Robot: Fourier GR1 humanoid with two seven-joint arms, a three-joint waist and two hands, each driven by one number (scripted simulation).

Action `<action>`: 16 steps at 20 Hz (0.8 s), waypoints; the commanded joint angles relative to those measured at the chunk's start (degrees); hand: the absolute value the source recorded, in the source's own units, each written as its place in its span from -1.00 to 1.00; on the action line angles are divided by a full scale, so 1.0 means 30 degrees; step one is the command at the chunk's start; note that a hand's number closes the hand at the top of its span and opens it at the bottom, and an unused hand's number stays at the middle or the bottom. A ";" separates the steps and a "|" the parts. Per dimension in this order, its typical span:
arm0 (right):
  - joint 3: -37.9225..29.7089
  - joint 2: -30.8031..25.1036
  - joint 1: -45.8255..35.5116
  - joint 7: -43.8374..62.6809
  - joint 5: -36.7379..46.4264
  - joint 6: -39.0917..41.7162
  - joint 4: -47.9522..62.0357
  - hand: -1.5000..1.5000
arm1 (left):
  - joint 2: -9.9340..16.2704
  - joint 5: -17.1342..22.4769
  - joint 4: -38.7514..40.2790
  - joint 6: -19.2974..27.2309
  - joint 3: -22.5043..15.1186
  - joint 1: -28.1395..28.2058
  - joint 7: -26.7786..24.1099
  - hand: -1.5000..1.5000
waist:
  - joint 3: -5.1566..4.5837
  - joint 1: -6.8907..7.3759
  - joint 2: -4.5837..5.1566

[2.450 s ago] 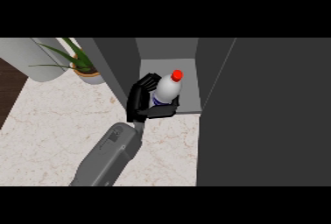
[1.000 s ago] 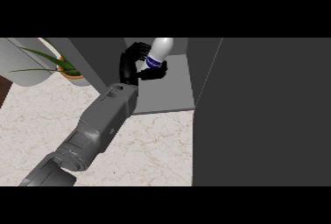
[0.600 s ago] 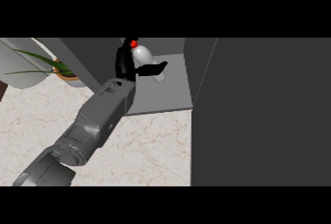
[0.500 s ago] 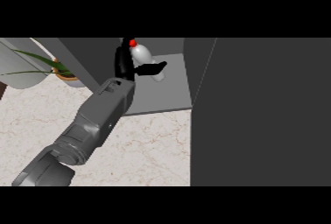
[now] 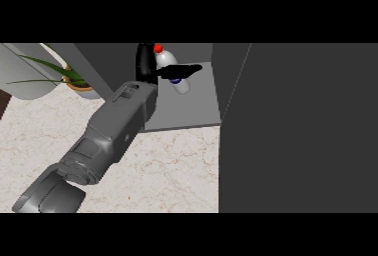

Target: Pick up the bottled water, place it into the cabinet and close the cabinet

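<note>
- A grey forearm runs from about 7 o'clock up toward 12 o'clock, ending in the black left hand (image 5: 151, 70) inside an open cabinet (image 5: 184, 107).
- The hand is open beside a water bottle (image 5: 171, 67) with a red cap; a thumb or finger crosses the front of the bottle, and the rest of the hand lies along the bottle's 9 o'clock side.
- The bottle is inside the cabinet, toward its back at 12 o'clock, cap pointing to the rear. It appears tilted, and I cannot tell whether its base touches the cabinet floor.
- The dark cabinet door (image 5: 295, 130) stands open, filling the 3 o'clock side.
- A potted plant (image 5: 70, 80) sits at 10 o'clock on the marbled worktop (image 5: 170, 165).
- The right hand is out of sight.
- Risk, as a judgement: a nudge while the bottle leans could tip it over or let it roll toward the cabinet's front edge.
- Pulling the hand back could also snag the bottle and drag it out.
- Shutting the door before the forearm is out would trap the arm.
</note>
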 commanded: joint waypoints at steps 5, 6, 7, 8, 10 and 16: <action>0.0362 0.0233 0.0414 0.1192 -0.0749 -0.0393 -0.1430 -1.00 | -0.0700 0.0430 -0.1049 -0.3230 0.0785 0.0101 -0.1392 -1.00 | 0.0026 0.0998 -0.0417; -0.0186 -0.0398 0.1200 0.1287 -0.1594 0.0114 -0.2559 -1.00 | -0.0681 0.0667 -0.0762 -0.3040 0.1129 -0.0195 -0.1328 -1.00 | 0.0022 0.0681 -0.0339; 0.0995 0.0380 0.0458 0.0924 -0.0325 -0.0168 -0.1222 -1.00 | -0.1100 0.0668 -0.0921 -0.2563 0.0721 0.0226 -0.1432 -1.00 | 0.0031 0.0606 -0.0366; 0.0644 0.0250 0.0863 0.0516 -0.0518 0.0069 -0.1433 -1.00 | -0.1107 0.0569 -0.0899 -0.2841 0.1029 0.0344 -0.1828 -1.00 | 0.0033 0.0853 -0.0440; 0.0531 0.0344 0.0947 0.1547 -0.0931 -0.0536 -0.2245 -1.00 | -0.0722 0.0402 -0.1308 -0.3300 0.0997 0.0470 -0.1229 -1.00 | 0.0033 0.1287 -0.0531; 0.0692 0.0446 0.0702 0.1434 -0.0882 -0.0497 -0.1529 -1.00 | -0.1126 0.1455 -0.4317 -0.2851 -0.0513 0.2589 -0.0571 -1.00 | 0.0044 0.1272 -0.0710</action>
